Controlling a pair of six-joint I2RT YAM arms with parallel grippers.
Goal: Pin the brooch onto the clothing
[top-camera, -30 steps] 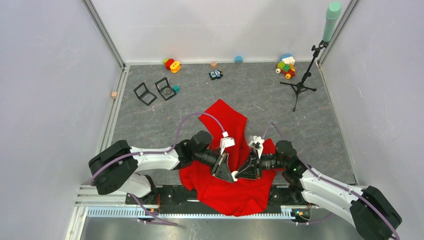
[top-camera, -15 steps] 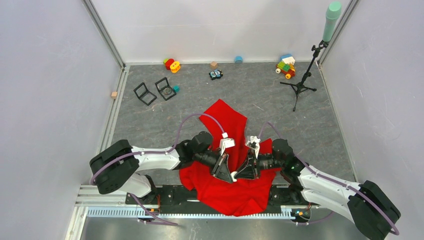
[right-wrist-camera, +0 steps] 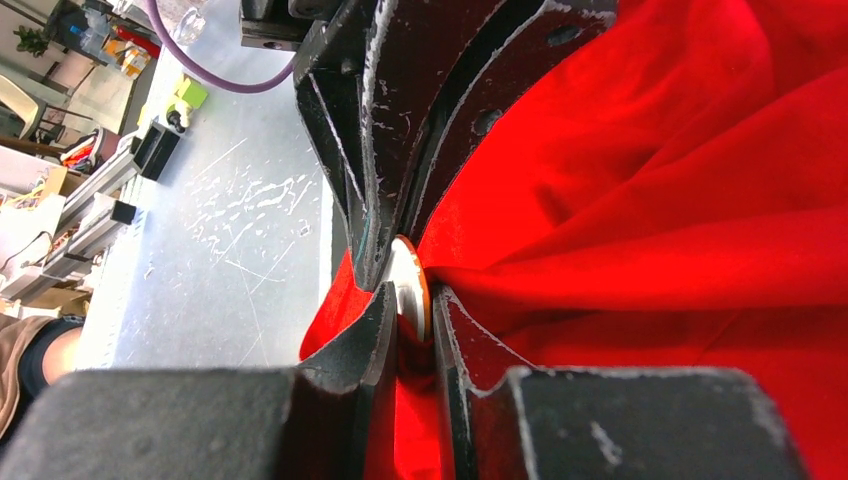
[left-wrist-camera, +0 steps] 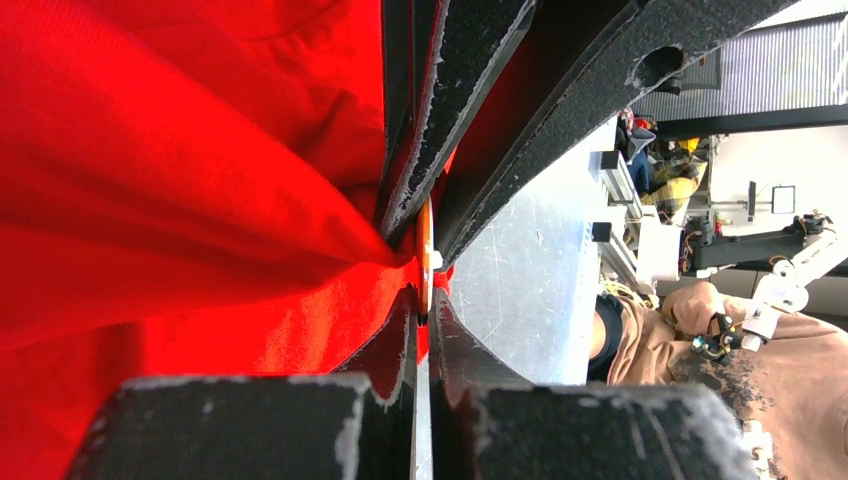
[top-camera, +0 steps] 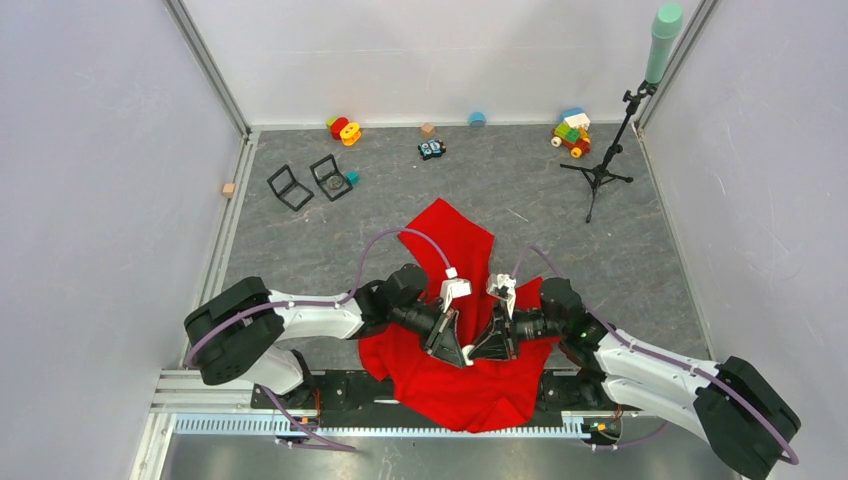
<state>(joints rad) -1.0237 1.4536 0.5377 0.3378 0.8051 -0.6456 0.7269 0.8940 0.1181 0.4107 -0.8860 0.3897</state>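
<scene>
The red T-shirt (top-camera: 455,240) lies crumpled on the grey table, its lower part draped over the near edge. Both grippers meet over it, tip to tip. The brooch (top-camera: 468,351) is a small round disc with a white face and an orange rim. My left gripper (top-camera: 461,352) is shut on its edge, seen in the left wrist view (left-wrist-camera: 422,300) with the brooch (left-wrist-camera: 425,250) against the shirt (left-wrist-camera: 180,180). My right gripper (top-camera: 479,350) is shut on the brooch (right-wrist-camera: 408,275) together with a fold of shirt (right-wrist-camera: 650,200), as its wrist view (right-wrist-camera: 413,300) shows.
Two black frames (top-camera: 290,186) (top-camera: 330,177) lie at the back left. Toys stand along the back wall: a red and yellow one (top-camera: 344,129), a small car (top-camera: 431,149) and a block toy (top-camera: 572,131). A black tripod (top-camera: 600,165) stands at the back right.
My right gripper has stayed close up against the left gripper. The left arm has hardly moved, and both grippers stay shut at the brooch.
</scene>
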